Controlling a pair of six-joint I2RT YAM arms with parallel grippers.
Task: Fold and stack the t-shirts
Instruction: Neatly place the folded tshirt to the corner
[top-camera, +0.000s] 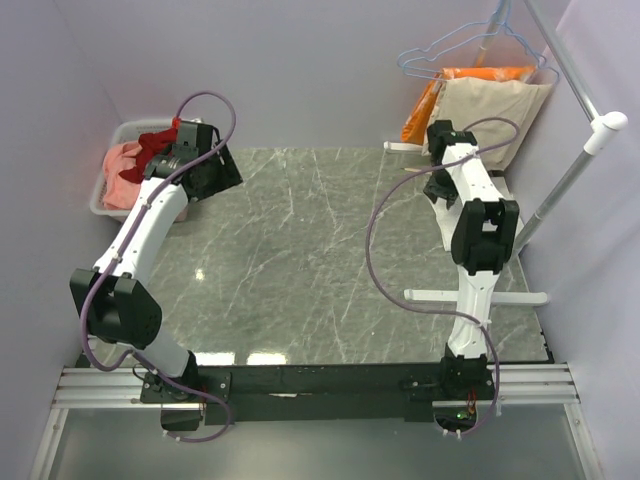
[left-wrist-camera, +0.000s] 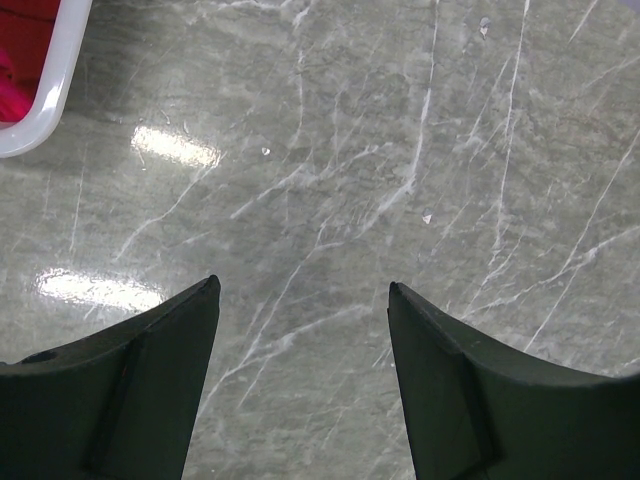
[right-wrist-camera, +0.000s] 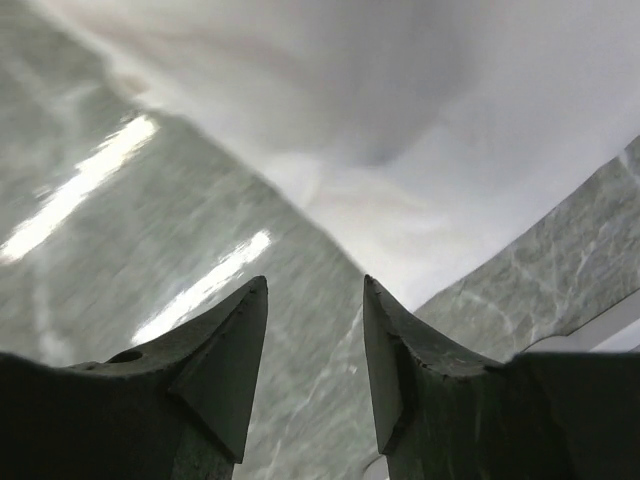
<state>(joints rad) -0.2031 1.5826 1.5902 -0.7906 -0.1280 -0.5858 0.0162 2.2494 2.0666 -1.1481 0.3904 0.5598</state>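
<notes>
Dark red t-shirt (top-camera: 157, 142) and salmon pink t-shirt (top-camera: 120, 172) heaped in white basket (top-camera: 98, 200), far left edge of counter (top-camera: 300, 240). Left gripper (left-wrist-camera: 302, 290) just beside basket, jaws spread over bare stone. Right gripper (right-wrist-camera: 315, 285) near beige cloth (top-camera: 495, 105), jaws parted, nothing between.

Stretched fwd w/ left arm (top-camera: 150, 215) & right arm (top-camera: 470, 190); jaws wide apart on left gripper (left-wrist-camera: 303, 283), narrower gap on right gripper (right-wrist-camera: 315, 280).
</notes>
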